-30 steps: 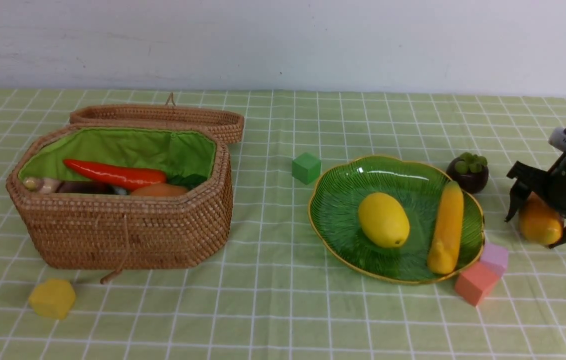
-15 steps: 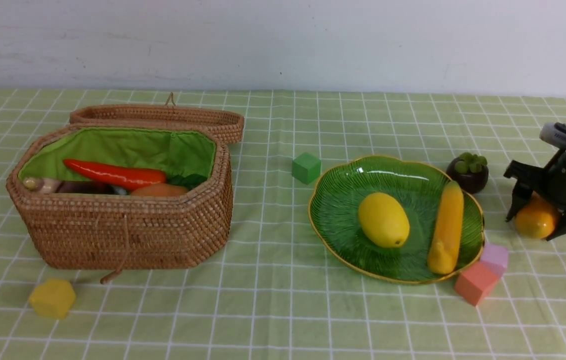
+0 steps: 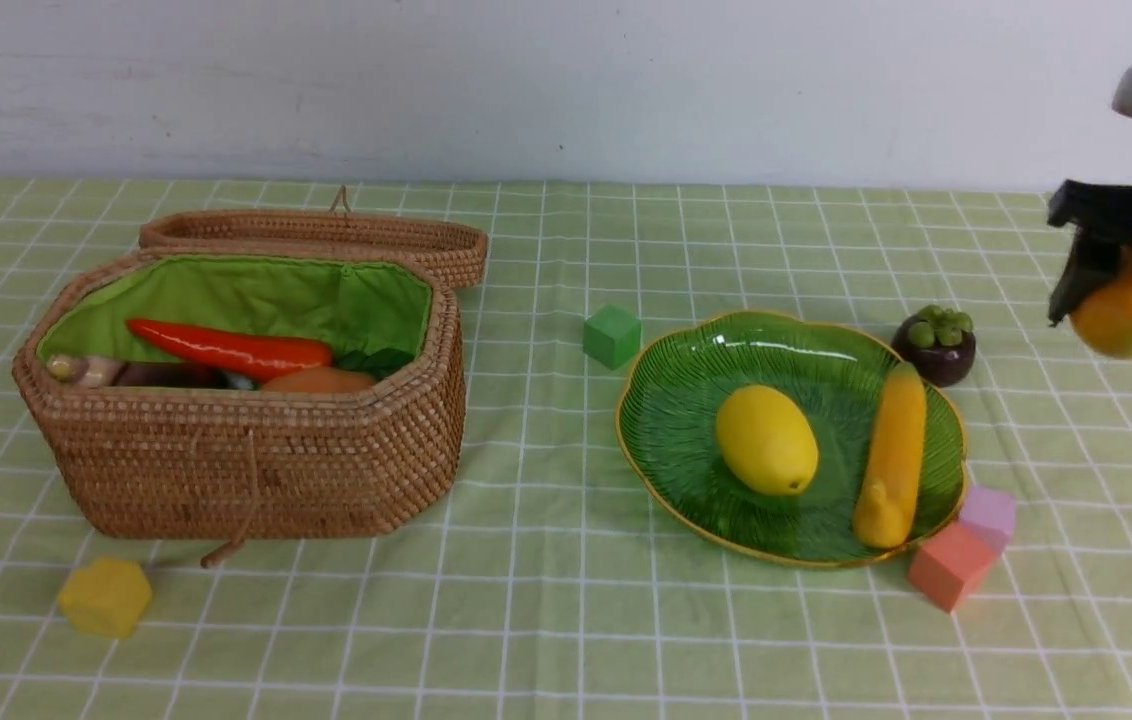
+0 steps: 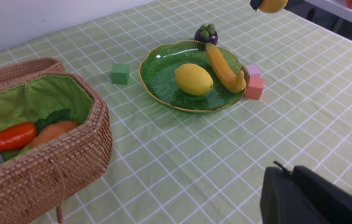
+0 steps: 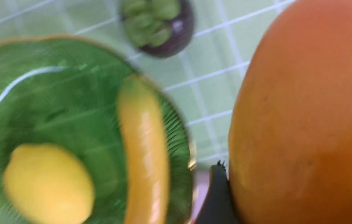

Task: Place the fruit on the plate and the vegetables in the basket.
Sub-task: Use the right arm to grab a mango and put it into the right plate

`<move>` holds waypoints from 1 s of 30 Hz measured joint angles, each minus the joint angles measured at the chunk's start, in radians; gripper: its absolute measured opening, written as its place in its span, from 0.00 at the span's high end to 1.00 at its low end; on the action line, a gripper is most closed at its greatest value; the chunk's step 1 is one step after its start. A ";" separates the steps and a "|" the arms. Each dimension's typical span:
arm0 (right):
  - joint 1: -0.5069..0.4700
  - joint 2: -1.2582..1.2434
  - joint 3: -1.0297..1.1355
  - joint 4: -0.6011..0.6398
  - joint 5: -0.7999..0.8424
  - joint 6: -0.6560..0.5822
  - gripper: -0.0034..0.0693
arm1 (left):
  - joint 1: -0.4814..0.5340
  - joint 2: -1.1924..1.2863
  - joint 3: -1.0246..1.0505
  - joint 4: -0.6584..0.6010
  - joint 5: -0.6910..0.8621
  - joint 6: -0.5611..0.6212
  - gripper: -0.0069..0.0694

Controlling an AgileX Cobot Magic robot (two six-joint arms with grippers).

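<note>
Tablecloth blurred behind mango (image 5: 303, 124), frame-cropped.

plate (image 3: 686, 420) near half bare | lemon (image 3: 767, 440), banana (image 3: 893, 455) fill the rest | mangosteen (image 3: 936, 343) beside far rim

The shallow green ribbed glass plate with gold rim (image 3: 666, 440) carries a glossy yellow lemon (image 3: 766, 440) and a long yellow banana (image 3: 894, 455). The orange-yellow oval mango (image 3: 1124, 312) is in the air, away from the plate. The brown woven basket with green lining (image 3: 246, 460) contains a long red pepper (image 3: 231, 348) and a brownish-orange potato (image 3: 318, 380).
</note>
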 joint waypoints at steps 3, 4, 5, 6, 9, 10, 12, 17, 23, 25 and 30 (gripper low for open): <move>0.161 -0.013 -0.002 0.000 -0.004 -0.012 0.24 | 0.000 0.000 0.000 0.004 0.000 0.000 0.86; 0.188 -0.009 -0.002 -0.002 -0.006 -0.013 0.24 | 0.000 0.000 0.000 0.005 0.000 0.000 0.86; 0.230 0.000 -0.002 -0.009 -0.011 -0.014 0.24 | 0.000 0.000 0.000 0.008 -0.001 0.000 0.86; 0.268 0.011 -0.002 -0.022 -0.017 -0.014 0.24 | 0.000 0.000 0.000 0.012 -0.003 0.000 0.86; 0.342 0.062 -0.002 -0.077 -0.027 0.003 0.24 | 0.000 0.000 0.000 0.025 -0.019 -0.001 0.86; 0.352 0.081 -0.002 -0.095 -0.029 0.019 0.24 | 0.000 0.000 0.000 0.027 -0.021 -0.002 0.86; 0.358 0.113 -0.002 -0.114 -0.032 0.050 0.24 | 0.000 0.000 0.000 0.029 -0.024 -0.003 0.86; 0.357 0.178 -0.002 -0.144 -0.069 0.105 0.24 | 0.000 0.000 0.000 0.031 -0.027 -0.003 0.86; 0.357 0.196 -0.002 -0.157 -0.121 0.116 0.24 | 0.000 0.000 0.000 0.032 -0.038 -0.003 0.86; 0.357 0.197 -0.002 -0.158 -0.123 0.119 0.24 | 0.000 0.000 0.000 0.034 -0.040 -0.003 0.86; 0.357 0.197 -0.002 -0.164 -0.130 0.139 0.14 | 0.000 0.000 0.000 0.035 -0.042 -0.003 0.85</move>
